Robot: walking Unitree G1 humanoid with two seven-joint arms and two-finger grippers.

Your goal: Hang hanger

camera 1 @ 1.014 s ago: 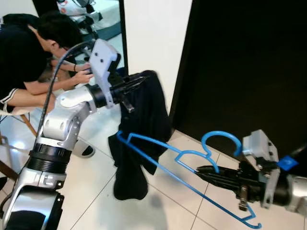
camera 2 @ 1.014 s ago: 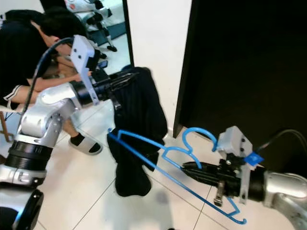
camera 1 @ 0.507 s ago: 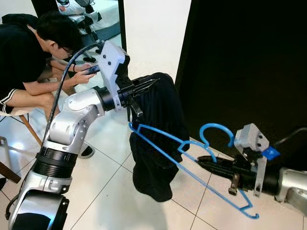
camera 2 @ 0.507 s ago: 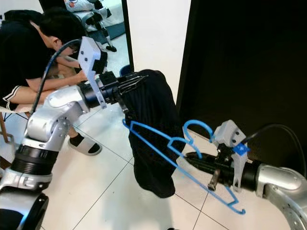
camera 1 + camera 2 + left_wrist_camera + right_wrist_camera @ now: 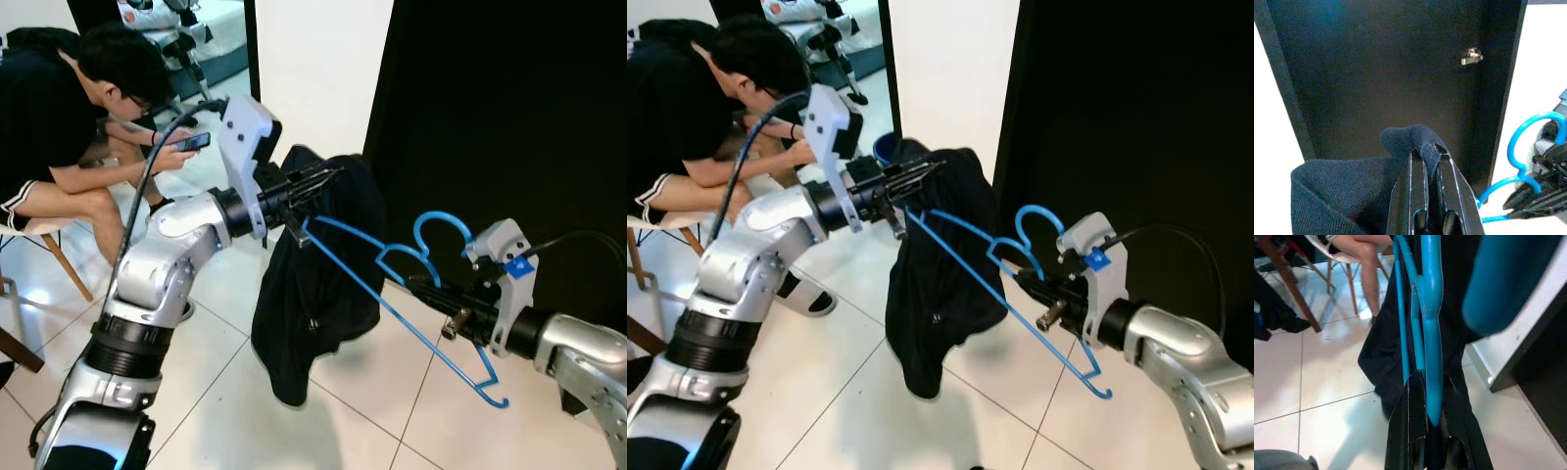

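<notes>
A blue plastic hanger (image 5: pixel 392 294) is held out in the air, my right gripper (image 5: pixel 416 285) shut on its neck just below the hook (image 5: pixel 443 227). One hanger arm reaches left into a dark navy garment (image 5: pixel 313 284) that hangs down over the floor. My left gripper (image 5: pixel 328 179) is shut on the garment's top edge, holding it up. In the left wrist view the black fingers (image 5: pixel 1422 191) pinch a fold of knit cloth (image 5: pixel 1342 186). The right wrist view looks along the hanger's blue bars (image 5: pixel 1427 333) toward the garment.
A tall black door (image 5: pixel 509 117) stands shut on the right, with a small metal handle. A white wall panel (image 5: pixel 313 69) is beside it. A seated person (image 5: pixel 59 127) with a phone and a chair are at the left. White tile floor (image 5: pixel 216 392) lies below.
Both arms have moved closer together. The hanger's left end now sits up at the garment's top near the left gripper. The garment hangs at about the same height.
</notes>
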